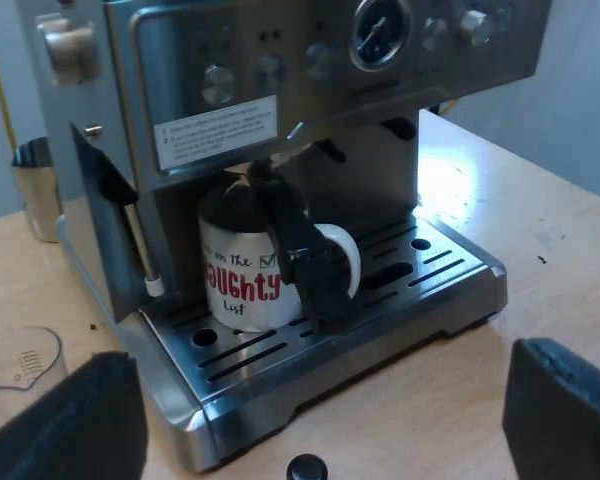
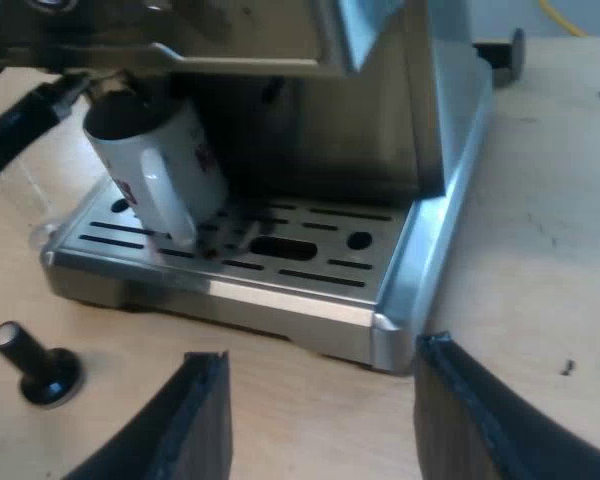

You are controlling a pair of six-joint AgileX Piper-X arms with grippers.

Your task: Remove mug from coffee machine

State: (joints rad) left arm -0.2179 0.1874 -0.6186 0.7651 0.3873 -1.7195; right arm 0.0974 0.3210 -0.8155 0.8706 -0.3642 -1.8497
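My left gripper [image 1: 320,415] and right gripper [image 2: 320,405] gape wide, empty. Ahead of both, the mug [image 1: 235,290] stands on the drip tray [image 1: 435,270], its lettering partly hidden by the holder's dark handle [image 1: 302,250]. The right wrist view gives the tamper [image 2: 35,365] whole; the left, its knob.

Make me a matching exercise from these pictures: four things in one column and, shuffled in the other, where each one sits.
Things
1. mug
2. tamper
3. measuring glass
4. round dial

Places
A. on the coffee machine's front panel, above the mug
B. standing on the table in front of the drip tray
C. on the drip tray, under the machine's front
D. on the table, beside the machine

Pairs: 1-C, 2-B, 3-D, 4-A
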